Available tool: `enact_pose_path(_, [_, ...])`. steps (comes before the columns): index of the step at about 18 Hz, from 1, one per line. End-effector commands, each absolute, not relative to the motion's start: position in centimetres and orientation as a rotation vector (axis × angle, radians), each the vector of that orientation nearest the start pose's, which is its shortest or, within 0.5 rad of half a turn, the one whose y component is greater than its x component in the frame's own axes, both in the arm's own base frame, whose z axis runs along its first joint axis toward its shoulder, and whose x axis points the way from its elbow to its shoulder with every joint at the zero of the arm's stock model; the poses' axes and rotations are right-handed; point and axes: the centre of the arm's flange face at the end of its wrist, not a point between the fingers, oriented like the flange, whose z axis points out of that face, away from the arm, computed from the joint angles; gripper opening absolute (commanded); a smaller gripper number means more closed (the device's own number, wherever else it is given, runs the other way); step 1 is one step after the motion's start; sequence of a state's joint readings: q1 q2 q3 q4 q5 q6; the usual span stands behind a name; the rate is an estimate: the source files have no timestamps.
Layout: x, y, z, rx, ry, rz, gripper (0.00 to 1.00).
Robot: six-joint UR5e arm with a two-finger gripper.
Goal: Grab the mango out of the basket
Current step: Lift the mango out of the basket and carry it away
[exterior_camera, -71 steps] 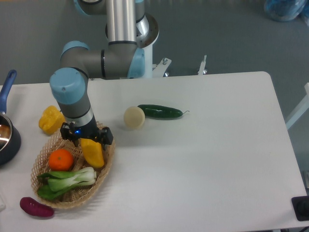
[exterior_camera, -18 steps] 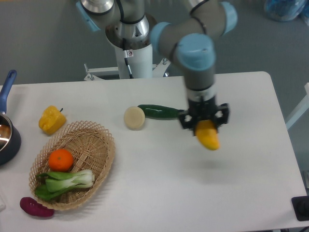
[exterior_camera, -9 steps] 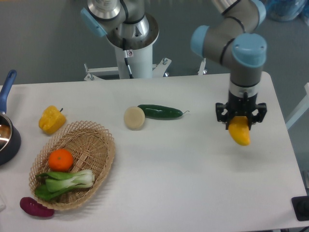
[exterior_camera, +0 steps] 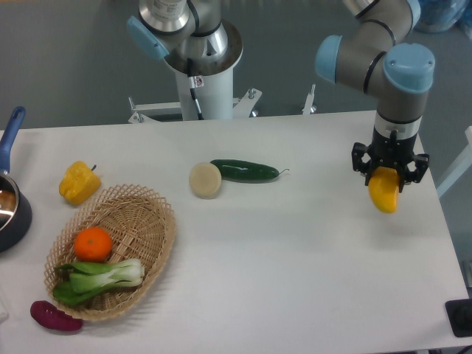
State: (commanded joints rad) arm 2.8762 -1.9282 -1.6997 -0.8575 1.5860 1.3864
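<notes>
The yellow-orange mango [exterior_camera: 383, 191] hangs above the table's right side, far from the basket. My gripper [exterior_camera: 389, 168] is shut on its upper end, and the fruit points down below the fingers. The tan wicker basket [exterior_camera: 150, 214] lies at the front left of the table. It holds a round orange [exterior_camera: 93, 244] and a green bok choy [exterior_camera: 101, 278].
A yellow bell pepper [exterior_camera: 78, 182] sits behind the basket. A pale round fruit [exterior_camera: 205, 179] and a dark green cucumber [exterior_camera: 245, 170] lie mid-table. A purple vegetable [exterior_camera: 54, 316] rests at the front left, and a dark pot with a blue handle [exterior_camera: 9, 193] stands at the left edge.
The gripper lifted the mango out of the basket and carried it across the table to the right side. It moved a little further right in the last half second.
</notes>
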Motion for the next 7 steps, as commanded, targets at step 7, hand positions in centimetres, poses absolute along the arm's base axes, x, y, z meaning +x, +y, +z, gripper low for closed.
enact_pose_path(7, [-55.82,28.24,30.96,-3.145,0.252,0.304,0.33])
